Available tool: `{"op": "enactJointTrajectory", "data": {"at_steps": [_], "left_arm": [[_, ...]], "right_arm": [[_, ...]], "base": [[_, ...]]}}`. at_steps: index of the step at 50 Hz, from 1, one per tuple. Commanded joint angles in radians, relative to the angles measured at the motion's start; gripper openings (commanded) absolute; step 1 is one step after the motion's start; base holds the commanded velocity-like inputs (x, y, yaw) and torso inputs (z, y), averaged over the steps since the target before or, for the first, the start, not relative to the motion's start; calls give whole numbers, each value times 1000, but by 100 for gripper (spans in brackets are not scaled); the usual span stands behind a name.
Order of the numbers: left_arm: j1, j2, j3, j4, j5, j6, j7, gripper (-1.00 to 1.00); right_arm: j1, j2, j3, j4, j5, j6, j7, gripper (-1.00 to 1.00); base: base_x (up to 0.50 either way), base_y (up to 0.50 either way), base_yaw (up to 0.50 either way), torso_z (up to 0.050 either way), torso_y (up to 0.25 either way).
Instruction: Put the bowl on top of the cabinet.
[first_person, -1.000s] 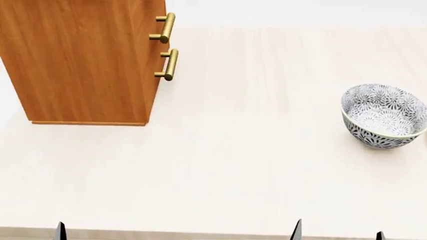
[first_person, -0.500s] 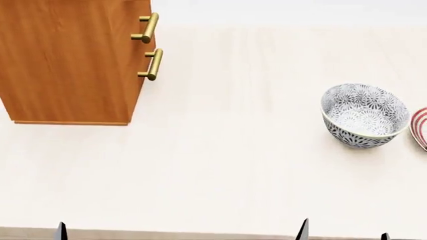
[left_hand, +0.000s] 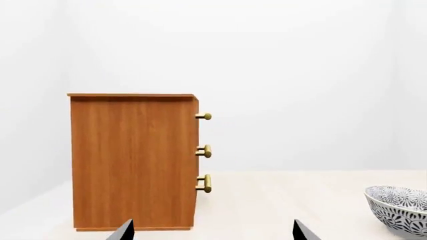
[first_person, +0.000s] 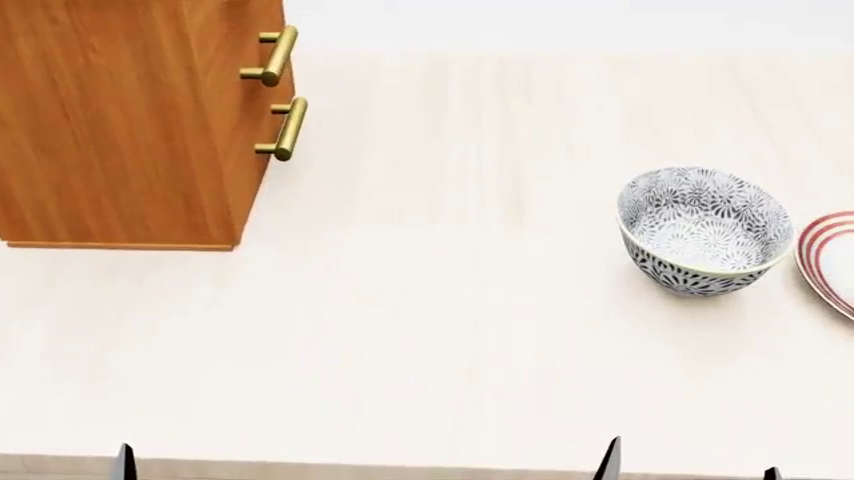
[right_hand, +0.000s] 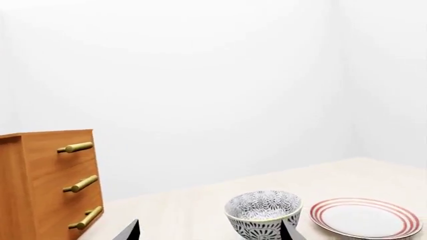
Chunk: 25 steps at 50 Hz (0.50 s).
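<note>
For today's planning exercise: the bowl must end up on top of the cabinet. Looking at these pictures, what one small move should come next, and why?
Probably reach the right gripper forward toward the bowl. The bowl sits upright on the table beside a red-ringed plate, far from the cabinet, and nothing holds it. In the right wrist view it lies just ahead between the open fingertips, so that arm seems better placed.

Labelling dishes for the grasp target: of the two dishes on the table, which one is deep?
The grey-blue floral bowl, deep with high walls. The dish beside it is a flat white plate with red rings, farther from the cabinet.
</note>
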Motion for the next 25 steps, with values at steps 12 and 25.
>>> {"op": "enactJointTrajectory", "data": {"at_steps": [12, 25], "left_arm": [[0, -10, 10, 4, 2, 3, -18, 100], [0, -19, 14, 4, -13, 6, -19, 100]], "right_arm": [[-8, 15, -13, -5, 15, -19, 1, 100], [-10, 18, -22, -2, -11, -30, 13, 100]], "base": [[287, 0, 0, 0, 0], [260, 0, 0, 0, 0]]}}
